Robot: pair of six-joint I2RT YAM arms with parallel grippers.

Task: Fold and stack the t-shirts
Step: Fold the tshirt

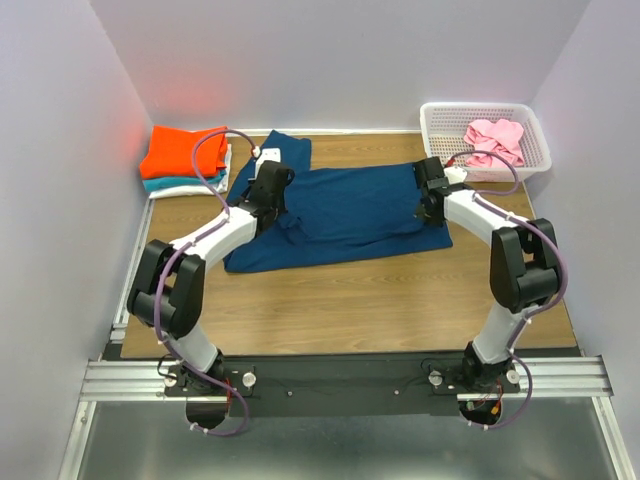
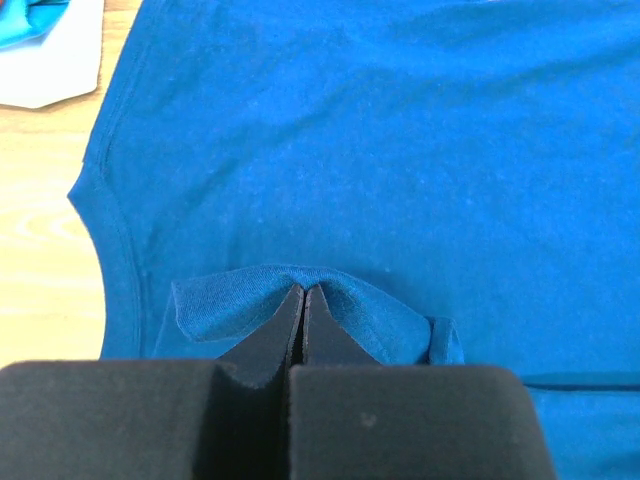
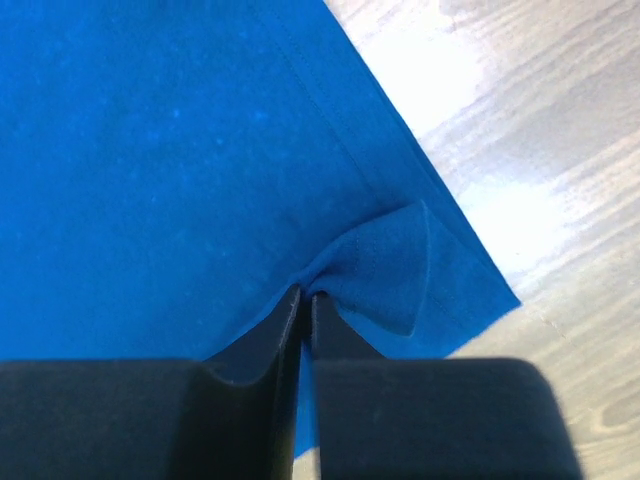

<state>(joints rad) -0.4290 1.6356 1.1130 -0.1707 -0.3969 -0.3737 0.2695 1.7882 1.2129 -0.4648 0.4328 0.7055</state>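
You are looking at soft, matt cotton knit on the navy t-shirt [image 1: 350, 215], with a fine stitched line running along its hem. The left gripper [image 2: 305, 292] and right gripper [image 3: 303, 295] are showing a smooth, matt black finish. The table [image 1: 350, 300] is showing smooth wood grain and catching pale glare. The basket [image 1: 440, 125] is reading as glossy white plastic lattice, and the pink tee [image 1: 495, 140] in it as soft cloth. The rail [image 1: 120, 380] is gleaming as ribbed bare metal.

The left gripper [image 2: 305, 291] and right gripper [image 3: 303, 293] are matte black. Behind them run white links [image 1: 225, 233], black joints [image 1: 165, 287] and purple cables [image 1: 199, 160].
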